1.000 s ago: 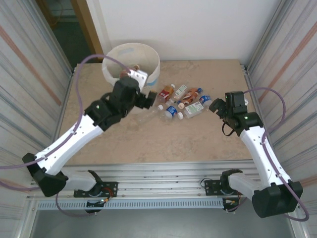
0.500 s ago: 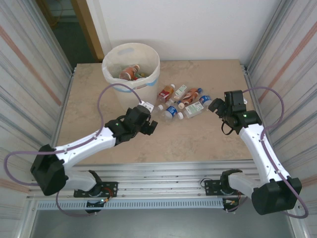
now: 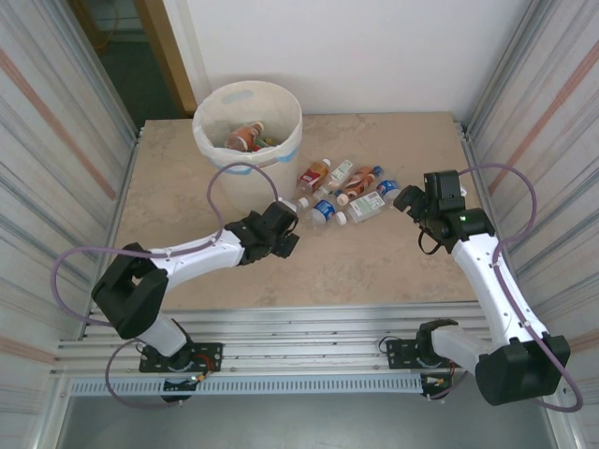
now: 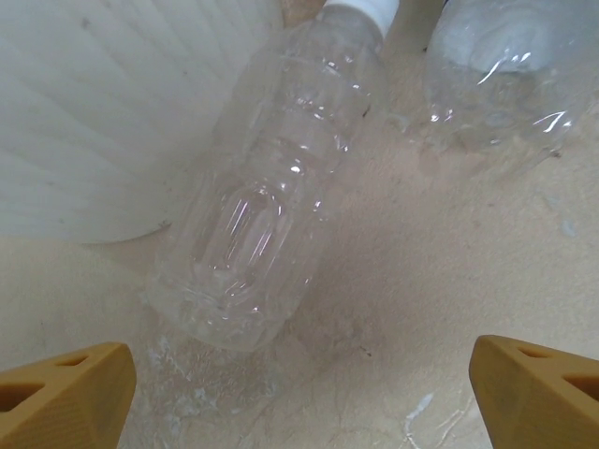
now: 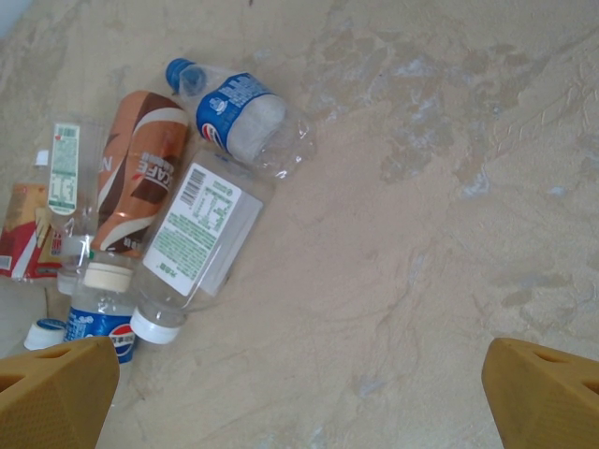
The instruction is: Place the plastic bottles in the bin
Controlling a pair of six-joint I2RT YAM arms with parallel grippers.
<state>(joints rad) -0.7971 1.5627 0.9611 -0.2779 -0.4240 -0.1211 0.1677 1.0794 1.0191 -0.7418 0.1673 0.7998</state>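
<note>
The cream-white bin (image 3: 281, 110) stands at the back left with several bottles (image 3: 245, 136) inside. More plastic bottles (image 3: 343, 192) lie in a cluster on the table to its right. My left gripper (image 3: 291, 227) is low over the table, open. Its orange fingertips (image 4: 64, 393) flank bare table (image 4: 393, 309) just short of a clear unlabelled bottle (image 4: 271, 187) with a white cap. That bottle lies beside the bin wall (image 4: 103, 112). My right gripper (image 3: 412, 201) hangs open to the right of the cluster. Ahead of it lie a blue-labelled bottle (image 5: 245, 117), a brown one (image 5: 140, 173) and a green-and-white-labelled one (image 5: 201, 229).
A second clear bottle (image 4: 496, 75) lies just right of the unlabelled one. Striped curtain-like sheets (image 3: 56, 150) close both sides and a white wall stands behind. The table (image 3: 374, 262) is bare marble-patterned surface between the cluster and the aluminium rail at the near edge.
My left arm has come away from above the bin and dropped low to the table, reaching toward the clear bottle, its jaws narrowing slightly. The right arm has not moved.
</note>
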